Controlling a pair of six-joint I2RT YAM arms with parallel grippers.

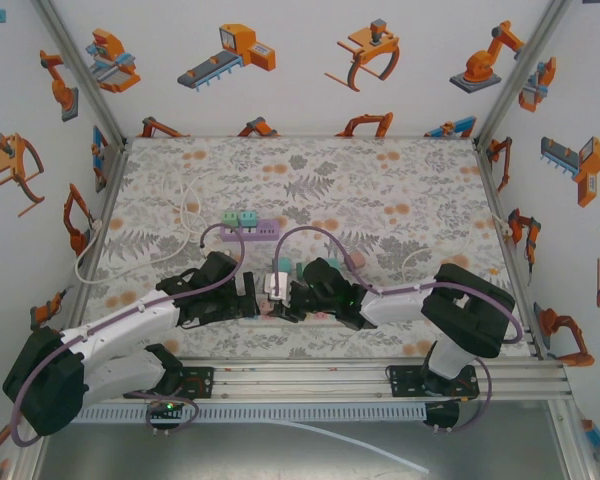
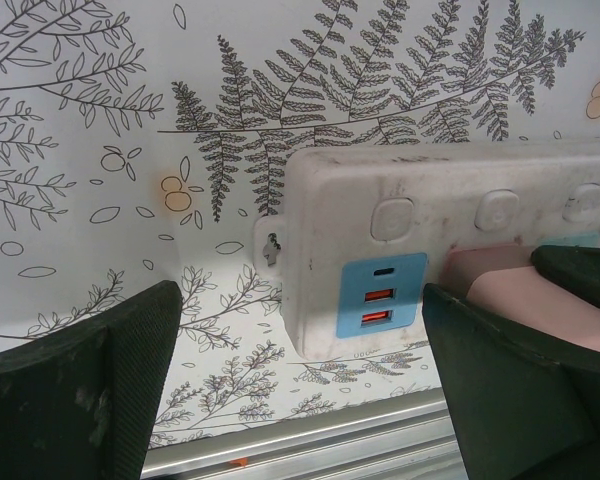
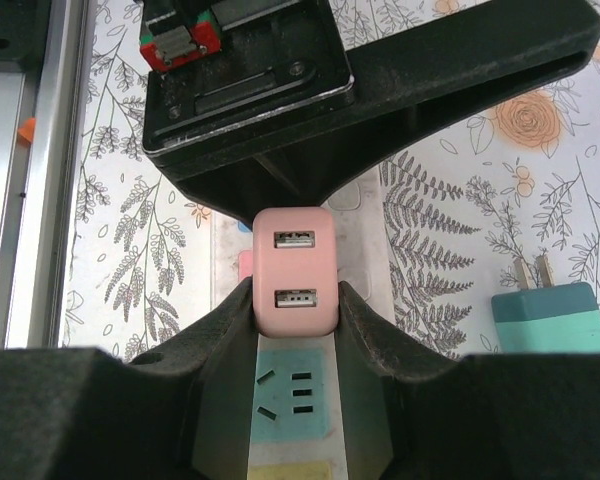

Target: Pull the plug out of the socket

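A white power strip (image 1: 278, 284) lies near the table's front edge, between both arms. Its end with a blue USB panel (image 2: 380, 295) faces the left wrist camera. A pink plug (image 3: 295, 270) with two USB ports stands on the strip's face (image 3: 365, 240), above an empty teal socket (image 3: 295, 390). My right gripper (image 3: 295, 300) is shut on the pink plug, one finger on each side. I cannot tell whether its prongs are seated. My left gripper (image 2: 300, 390) is open wide around the strip's end, its left finger (image 2: 80, 390) well away from it.
A purple power strip (image 1: 252, 231) with teal plugs lies further back, with a white cable (image 1: 185, 210) to its left. A loose teal plug (image 3: 550, 318) rests on the table behind the white strip. An aluminium rail (image 2: 310, 440) borders the near edge.
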